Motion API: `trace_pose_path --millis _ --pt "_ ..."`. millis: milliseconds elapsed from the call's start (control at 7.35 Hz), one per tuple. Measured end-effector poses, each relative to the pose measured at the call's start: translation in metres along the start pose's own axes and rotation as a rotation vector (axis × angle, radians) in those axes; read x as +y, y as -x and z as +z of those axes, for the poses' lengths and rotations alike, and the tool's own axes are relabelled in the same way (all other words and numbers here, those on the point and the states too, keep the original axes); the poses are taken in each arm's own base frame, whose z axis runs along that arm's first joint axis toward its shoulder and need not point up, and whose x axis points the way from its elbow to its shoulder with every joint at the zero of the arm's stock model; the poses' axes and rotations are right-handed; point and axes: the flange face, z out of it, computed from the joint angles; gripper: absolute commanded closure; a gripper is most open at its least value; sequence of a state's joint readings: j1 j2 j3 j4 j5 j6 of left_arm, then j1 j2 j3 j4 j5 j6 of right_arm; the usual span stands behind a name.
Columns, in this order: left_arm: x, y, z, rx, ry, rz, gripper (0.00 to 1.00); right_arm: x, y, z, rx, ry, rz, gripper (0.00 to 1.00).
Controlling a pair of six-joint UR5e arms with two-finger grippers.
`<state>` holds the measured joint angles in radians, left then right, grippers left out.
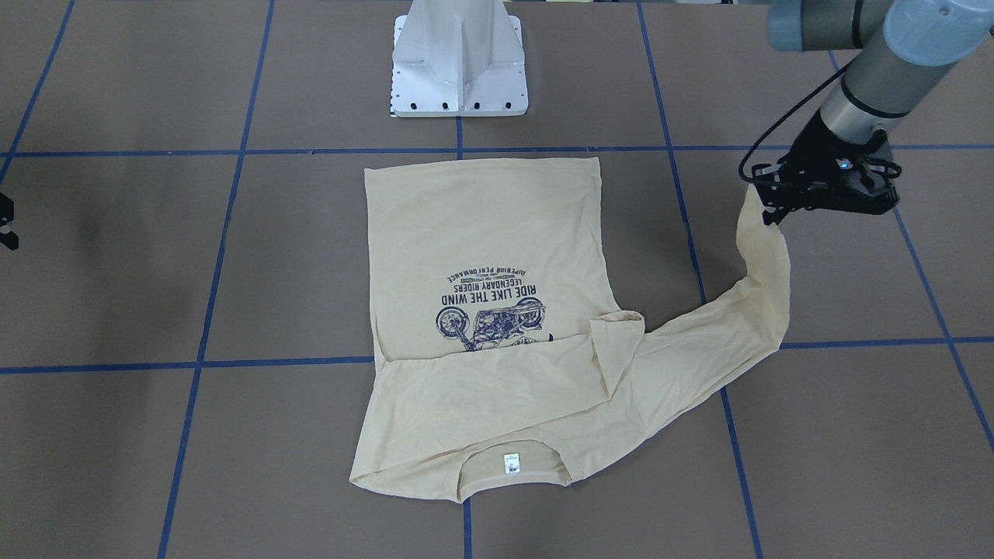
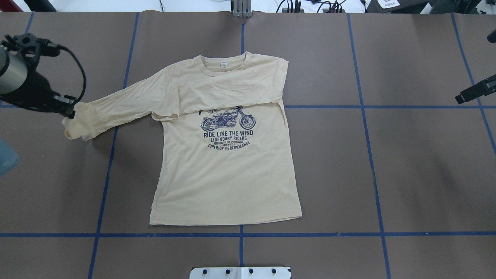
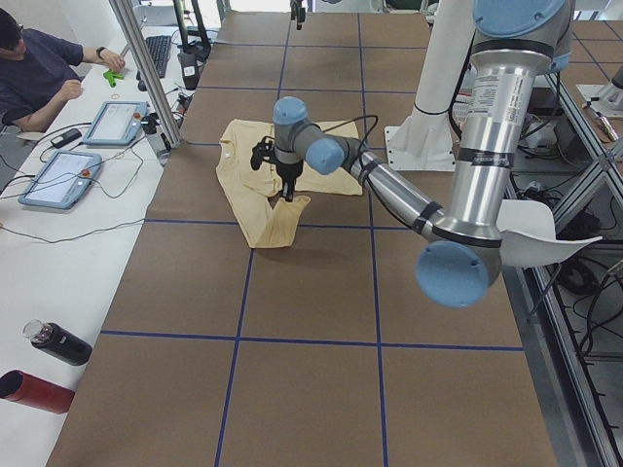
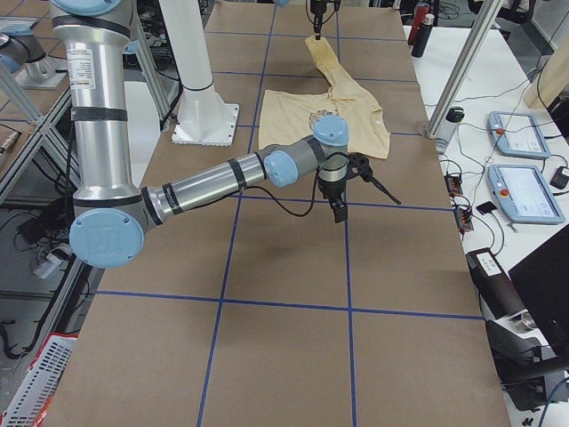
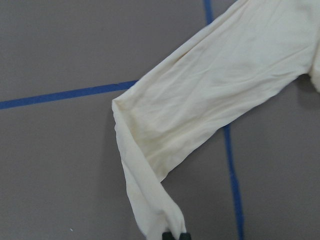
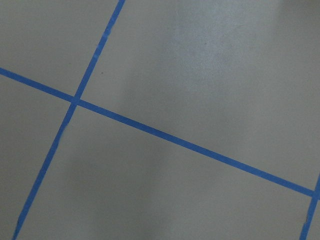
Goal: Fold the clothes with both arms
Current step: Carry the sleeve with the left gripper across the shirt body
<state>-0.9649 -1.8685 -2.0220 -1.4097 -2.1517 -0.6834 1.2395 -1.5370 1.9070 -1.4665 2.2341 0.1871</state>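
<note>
The clothes are one cream long-sleeved T-shirt (image 2: 224,174) lying print-up and flat, neck label at the far side. One sleeve is folded across the chest (image 2: 232,93). The other sleeve (image 2: 116,108) stretches out toward my left arm. My left gripper (image 2: 70,113) (image 1: 771,217) is shut on that sleeve's cuff and holds it a little above the table, so the sleeve end hangs doubled over (image 5: 150,150). Its closed fingertips (image 5: 176,235) pinch the fabric. My right gripper (image 2: 463,97) (image 4: 338,213) hovers beyond the shirt's other side, open and holding nothing.
The brown table (image 2: 387,174) carries a grid of blue tape lines (image 6: 165,135). The white pedestal base (image 1: 460,70) stands behind the shirt's hem. A person sits at a side desk with tablets (image 3: 58,175), and bottles (image 3: 54,341) lie there.
</note>
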Motion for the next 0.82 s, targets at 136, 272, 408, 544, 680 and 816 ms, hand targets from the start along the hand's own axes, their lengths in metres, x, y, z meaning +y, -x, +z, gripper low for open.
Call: trace_pose_path --millis 136,272,408,544,680,816 --pt "-0.027 -0.050 -0.029 -0.010 0.018 -0.017 1.00 0.000 0.000 0.000 0.000 0.000 0.000 0.00" --pt "-0.054 -0.093 -0.046 -0.006 0.031 -0.044 1.00 0.000 0.000 0.000 0.001 0.000 0.001 0.00" --pt "-0.089 -0.136 -0.058 0.002 0.042 -0.085 1.00 0.000 0.000 0.000 0.001 0.000 0.001 0.00" --pt "-0.128 -0.181 -0.068 0.004 0.052 -0.129 1.00 0.000 0.000 0.000 0.001 0.000 0.002 0.00" --pt "-0.160 -0.225 -0.071 0.002 0.069 -0.176 1.00 0.000 0.000 0.000 0.001 0.000 0.002 0.00" --pt "-0.183 -0.274 -0.063 0.004 0.089 -0.223 1.00 0.000 0.000 0.000 0.001 0.000 0.002 0.00"
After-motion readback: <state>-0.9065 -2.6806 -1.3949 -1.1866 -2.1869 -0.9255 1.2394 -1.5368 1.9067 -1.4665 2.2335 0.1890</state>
